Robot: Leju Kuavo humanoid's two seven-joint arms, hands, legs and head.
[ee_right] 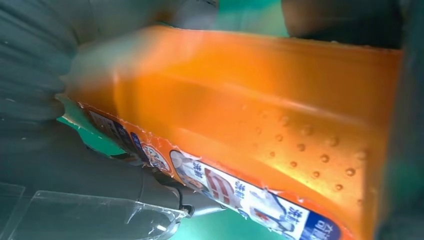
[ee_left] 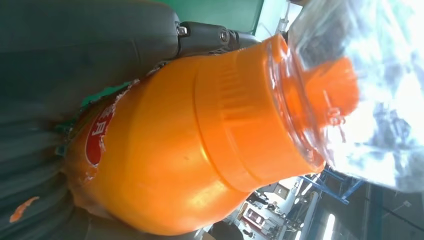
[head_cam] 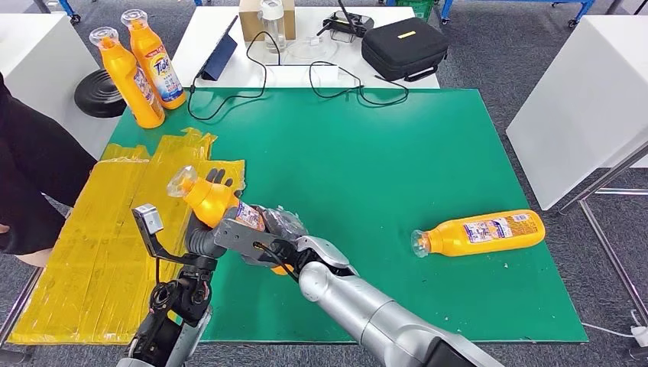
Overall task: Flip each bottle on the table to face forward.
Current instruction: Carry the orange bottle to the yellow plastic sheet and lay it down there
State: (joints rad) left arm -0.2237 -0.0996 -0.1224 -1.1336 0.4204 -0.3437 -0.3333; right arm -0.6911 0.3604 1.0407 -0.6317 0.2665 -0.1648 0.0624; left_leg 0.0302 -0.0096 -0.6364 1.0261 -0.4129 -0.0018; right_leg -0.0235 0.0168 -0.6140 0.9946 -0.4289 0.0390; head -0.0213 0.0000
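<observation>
Both hands hold one orange detergent bottle (head_cam: 221, 206) above the near-left part of the green mat (head_cam: 397, 153), its clear cap tilted up and away toward the yellow sheet (head_cam: 92, 245). The left hand (head_cam: 205, 233) wraps its fingers around the bottle's shoulder; the right hand (head_cam: 279, 237) closes its fingers on the lower body, by the label. A second orange bottle (head_cam: 481, 232) lies on its side at the mat's right edge. Two more orange bottles (head_cam: 145, 65) stand upright on the mat's far-left corner.
</observation>
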